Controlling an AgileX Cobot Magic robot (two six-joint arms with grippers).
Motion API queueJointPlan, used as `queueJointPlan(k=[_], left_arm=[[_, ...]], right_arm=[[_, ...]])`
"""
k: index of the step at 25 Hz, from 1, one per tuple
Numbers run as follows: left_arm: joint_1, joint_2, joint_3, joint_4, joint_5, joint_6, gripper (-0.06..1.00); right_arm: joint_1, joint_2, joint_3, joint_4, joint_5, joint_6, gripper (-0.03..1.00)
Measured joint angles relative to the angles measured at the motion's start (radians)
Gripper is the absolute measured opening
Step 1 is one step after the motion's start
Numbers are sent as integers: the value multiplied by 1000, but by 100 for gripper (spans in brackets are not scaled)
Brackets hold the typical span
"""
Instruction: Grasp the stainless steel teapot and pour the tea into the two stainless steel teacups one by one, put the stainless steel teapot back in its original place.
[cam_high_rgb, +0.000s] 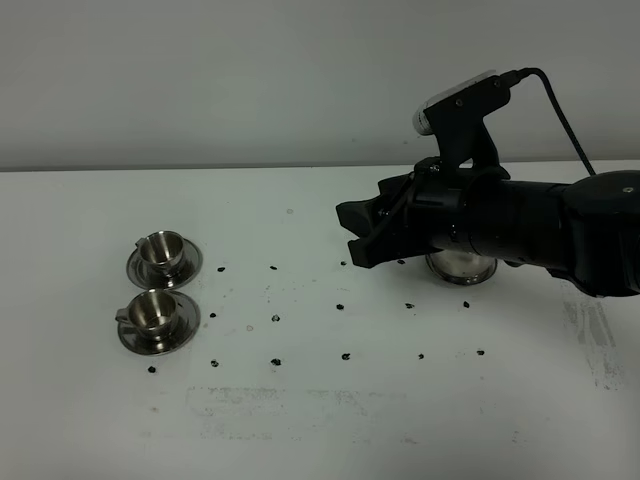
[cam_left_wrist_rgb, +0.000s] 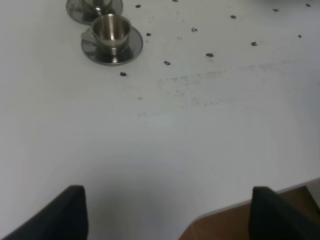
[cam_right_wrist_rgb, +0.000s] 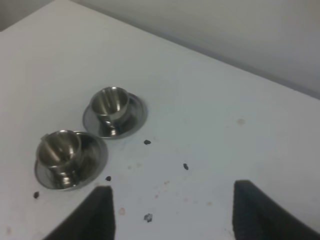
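Two stainless steel teacups stand on saucers at the table's left, the far one (cam_high_rgb: 162, 250) (cam_right_wrist_rgb: 111, 102) and the near one (cam_high_rgb: 155, 310) (cam_right_wrist_rgb: 59, 150) (cam_left_wrist_rgb: 111, 30). Only the lower part of the stainless steel teapot (cam_high_rgb: 460, 266) shows beneath my right arm, so its original place cannot be made out. My right gripper (cam_high_rgb: 352, 233) (cam_right_wrist_rgb: 175, 215) hovers left of the teapot, facing the cups, open and empty. My left gripper (cam_left_wrist_rgb: 172, 215) is open wide over bare table near the front edge, with nothing between its fingers.
Small dark specks (cam_high_rgb: 275, 320) dot the white table (cam_high_rgb: 320, 420) between the cups and the teapot. The table's front edge, with brown floor (cam_left_wrist_rgb: 240, 225) beyond it, shows in the left wrist view. A grey wall rises behind the table.
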Motion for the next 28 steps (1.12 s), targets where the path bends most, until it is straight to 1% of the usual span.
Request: queueJointPlan(k=[10, 18, 21, 28], left_arm=[[0, 0, 0, 0, 0, 0, 64], [0, 0, 0, 0, 0, 0, 64], [0, 0, 0, 0, 0, 0, 64], [0, 0, 0, 0, 0, 0, 64]], right_arm=[[0, 2, -2, 0, -70, -39, 51], [0, 123, -123, -17, -120, -47, 51], [0, 186, -180, -43, -125, -18, 51], [0, 351, -355, -104, -133, 92, 51]])
